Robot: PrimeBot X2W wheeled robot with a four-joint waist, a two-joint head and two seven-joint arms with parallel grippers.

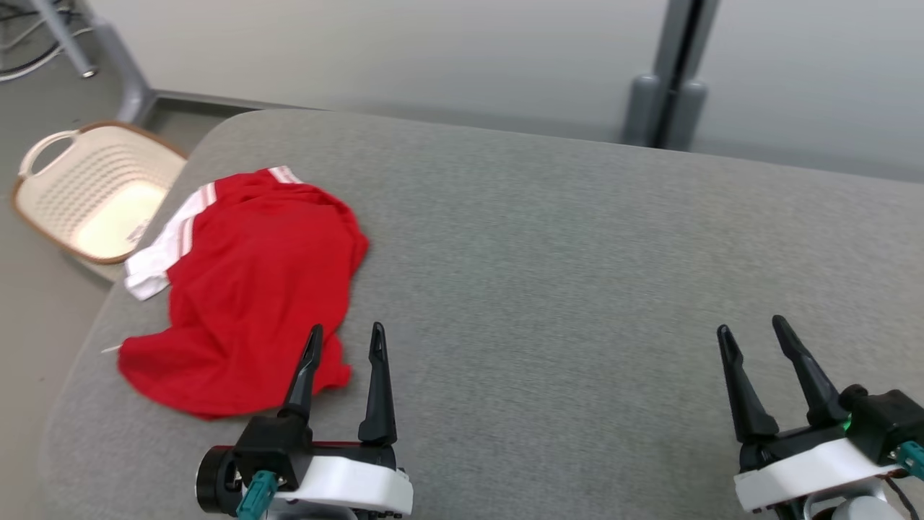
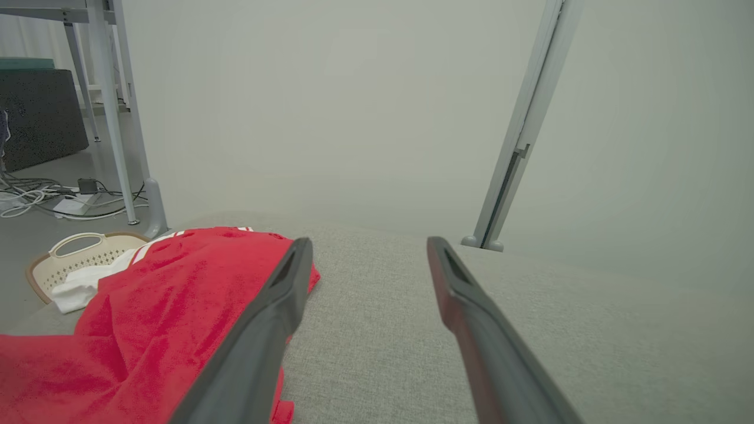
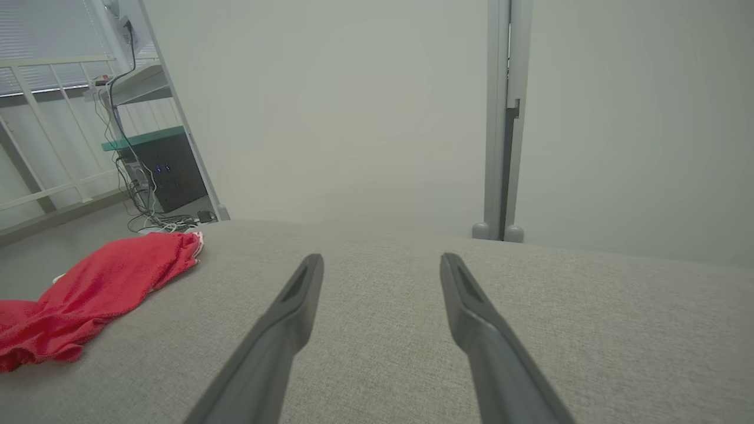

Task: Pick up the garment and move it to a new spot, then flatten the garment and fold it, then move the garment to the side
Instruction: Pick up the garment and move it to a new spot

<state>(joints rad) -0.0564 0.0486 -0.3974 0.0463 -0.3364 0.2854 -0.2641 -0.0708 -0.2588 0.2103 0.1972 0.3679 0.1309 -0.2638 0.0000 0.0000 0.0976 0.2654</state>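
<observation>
The crumpled red fabric garment with white striped trim (image 1: 245,296) lies bunched at the left end of the grey cloth-covered table (image 1: 577,253), beside the cream plastic laundry basket (image 1: 65,180) on the floor. Our left gripper (image 1: 346,328) hovers at its near edge, jaws spread and empty. Our right gripper (image 1: 752,325), well apart, is likewise spread, holding nothing.
</observation>
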